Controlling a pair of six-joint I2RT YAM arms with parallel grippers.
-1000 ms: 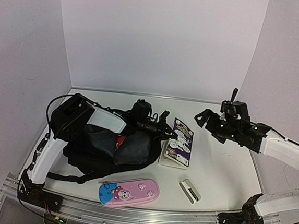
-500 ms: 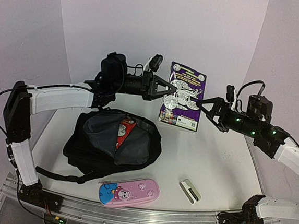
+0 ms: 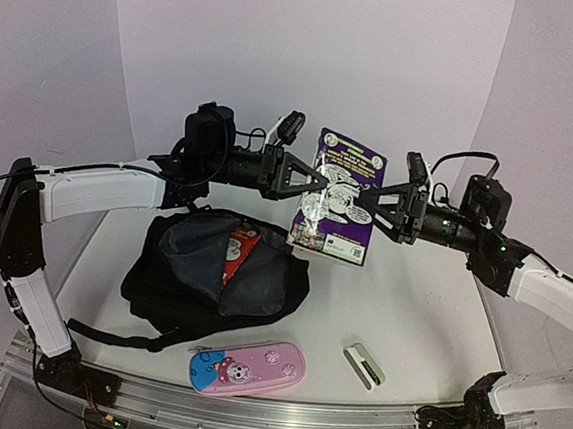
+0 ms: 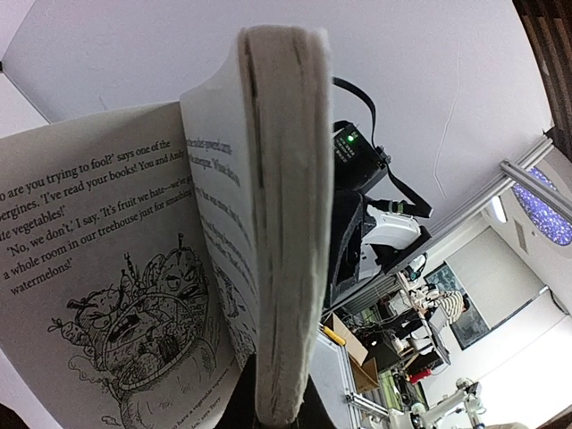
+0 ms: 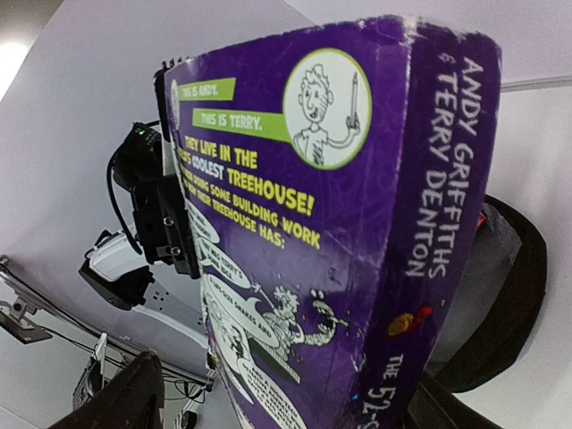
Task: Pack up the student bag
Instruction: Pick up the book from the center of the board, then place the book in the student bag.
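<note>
The student bag (image 3: pixel 175 287) lies open on the table's left half, a red-printed item (image 3: pixel 236 253) showing in its mouth. A purple paperback book (image 3: pixel 338 191) hangs upright in the air above and to the right of the bag. My left gripper (image 3: pixel 312 182) is shut on the book's left edge; the left wrist view shows the page block (image 4: pixel 282 223) clamped at the jaws (image 4: pixel 279 409). My right gripper (image 3: pixel 381 205) stands open at the book's right side. In the right wrist view its fingers (image 5: pixel 134 393) straddle the back cover (image 5: pixel 313 223) and spine, with a gap at the left finger.
A pink-and-blue pencil case (image 3: pixel 248 369) lies near the front edge, a small white-and-black object (image 3: pixel 364 365) to its right. The bag's strap (image 3: pixel 115 338) trails toward the front left. White walls close the back and sides. The bag (image 5: pixel 502 295) shows behind the book.
The left arm has lifted the book from the table beside the bag into the air. The right gripper has moved left up to the book and its jaws have narrowed slightly.
</note>
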